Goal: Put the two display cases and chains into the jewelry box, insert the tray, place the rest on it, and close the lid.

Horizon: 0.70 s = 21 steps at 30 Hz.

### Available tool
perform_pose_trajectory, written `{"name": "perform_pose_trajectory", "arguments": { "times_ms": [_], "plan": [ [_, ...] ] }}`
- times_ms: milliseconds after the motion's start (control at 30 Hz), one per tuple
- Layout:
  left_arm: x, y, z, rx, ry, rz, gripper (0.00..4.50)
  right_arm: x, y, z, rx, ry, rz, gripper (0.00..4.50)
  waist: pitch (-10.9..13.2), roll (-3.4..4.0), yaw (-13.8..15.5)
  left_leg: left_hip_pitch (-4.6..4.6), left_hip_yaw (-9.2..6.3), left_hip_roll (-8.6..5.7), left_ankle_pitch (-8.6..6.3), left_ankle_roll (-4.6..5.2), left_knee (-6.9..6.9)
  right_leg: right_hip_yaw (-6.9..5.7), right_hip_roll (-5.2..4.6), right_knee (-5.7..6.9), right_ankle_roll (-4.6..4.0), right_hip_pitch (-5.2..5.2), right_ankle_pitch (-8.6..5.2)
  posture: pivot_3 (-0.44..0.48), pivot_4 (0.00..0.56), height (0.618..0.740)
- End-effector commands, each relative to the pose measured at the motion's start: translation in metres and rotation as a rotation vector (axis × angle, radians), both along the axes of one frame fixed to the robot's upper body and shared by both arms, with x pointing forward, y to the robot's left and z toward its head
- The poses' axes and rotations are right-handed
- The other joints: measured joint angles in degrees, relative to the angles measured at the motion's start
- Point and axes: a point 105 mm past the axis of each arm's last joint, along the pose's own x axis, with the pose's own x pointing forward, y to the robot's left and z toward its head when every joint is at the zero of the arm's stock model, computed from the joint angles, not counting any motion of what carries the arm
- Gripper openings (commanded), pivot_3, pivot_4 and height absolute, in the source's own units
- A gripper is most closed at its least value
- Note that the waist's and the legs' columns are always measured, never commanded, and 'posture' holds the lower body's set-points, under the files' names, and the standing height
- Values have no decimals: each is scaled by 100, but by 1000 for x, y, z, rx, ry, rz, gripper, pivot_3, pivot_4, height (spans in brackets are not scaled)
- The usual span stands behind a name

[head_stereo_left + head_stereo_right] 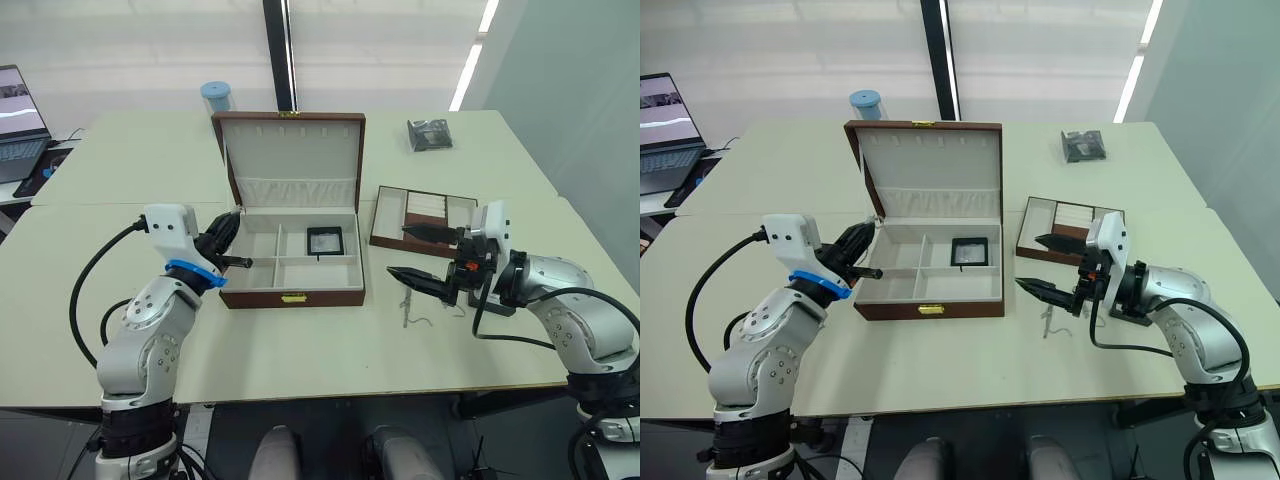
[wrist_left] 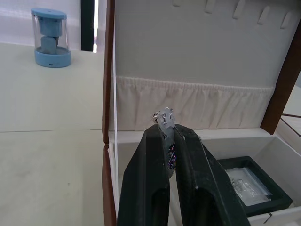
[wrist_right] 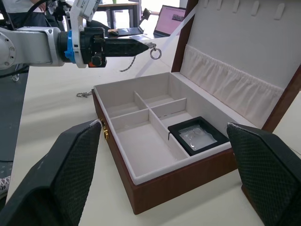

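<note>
lying near the front edge of the worktop, a chain (image 1: 407, 309) is seen just beside the right gripper (image 1: 417, 253), whose fingers are spread wide with nothing between them. to the left, the left gripper (image 3: 141, 47) is pinched tight on a second chain (image 3: 149, 51), held above the left wall of the jewelry box (image 1: 292, 297). one display case (image 1: 324, 240) is set in the right rear compartment. the tray (image 1: 392, 240) is placed right of the box. the lid (image 1: 290, 150) is raised upright. farther back, a dark packet (image 1: 429, 133) and a blue container (image 1: 215, 96) are seen.
</note>
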Motion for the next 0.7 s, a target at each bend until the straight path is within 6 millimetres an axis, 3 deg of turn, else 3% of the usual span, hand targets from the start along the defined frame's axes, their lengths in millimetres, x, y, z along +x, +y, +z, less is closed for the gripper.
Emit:
{"name": "perform_pose_trajectory", "arguments": {
  "times_ms": [33,233,700],
  "plan": [
    [8,-8,3,15,-26,-4,29,-7,1,14,23,-47,8,4500,0,0,-1,0,1,0,0,0,0,1,6,-2,0,0,0,0,150,740],
    [22,-17,-2,9,-22,22,29,-11,1,12,21,-38,2,4500,0,0,4,-12,2,0,0,0,3,-6,12,-4,0,-3,0,0,150,740],
    [19,-9,-16,3,13,52,29,-12,0,6,18,-16,-18,4500,0,0,1,-13,4,1,0,-1,2,-6,12,-5,1,-5,0,0,150,740]
  ]
}}
